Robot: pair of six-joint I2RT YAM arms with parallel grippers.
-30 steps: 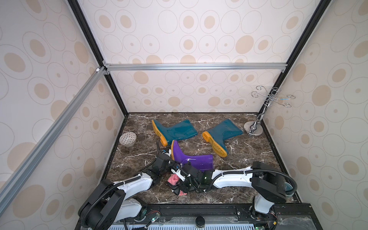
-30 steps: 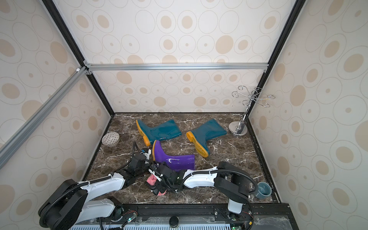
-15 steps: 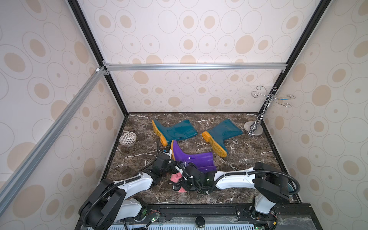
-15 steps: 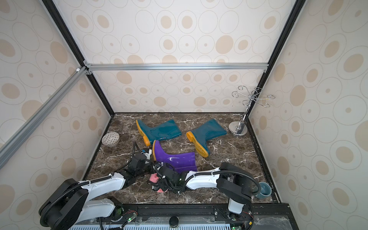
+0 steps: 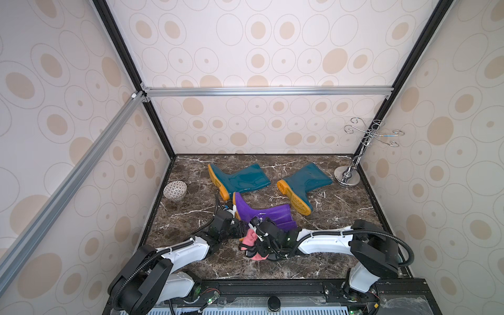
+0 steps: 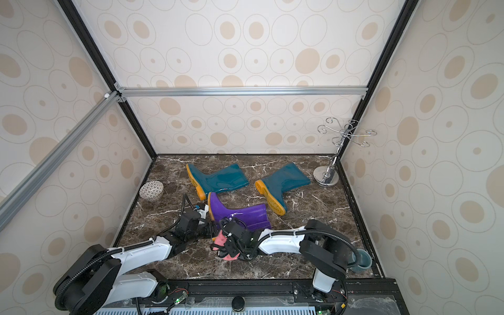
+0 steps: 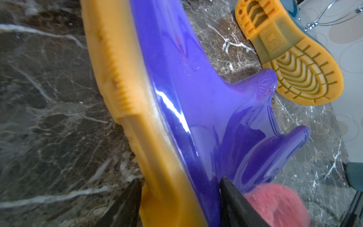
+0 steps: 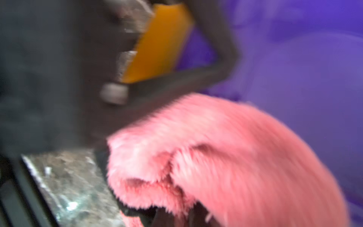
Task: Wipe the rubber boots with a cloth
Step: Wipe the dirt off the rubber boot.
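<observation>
The purple boot (image 5: 263, 215) (image 6: 241, 215) lies on its side near the front of the marble floor, its yellow sole facing left. My left gripper (image 5: 240, 228) (image 7: 180, 206) is shut on its heel, one finger on the sole and one on the purple upper (image 7: 186, 78). My right gripper (image 5: 258, 241) (image 8: 176, 218) is shut on the pink cloth (image 5: 250, 239) (image 6: 222, 240) (image 8: 225, 157), which is pressed against the boot's ankle beside the left fingers. Two teal boots (image 5: 242, 178) (image 5: 305, 180) lie further back.
A patterned bowl (image 5: 175, 190) sits by the left wall. A chrome hook stand (image 5: 347, 178) is in the back right corner and a teal cup (image 6: 361, 260) at the front right. Papered walls enclose three sides.
My right gripper has slid the cloth a little to the right and in toward the purple boot. The left gripper has kept its hold on the heel.
</observation>
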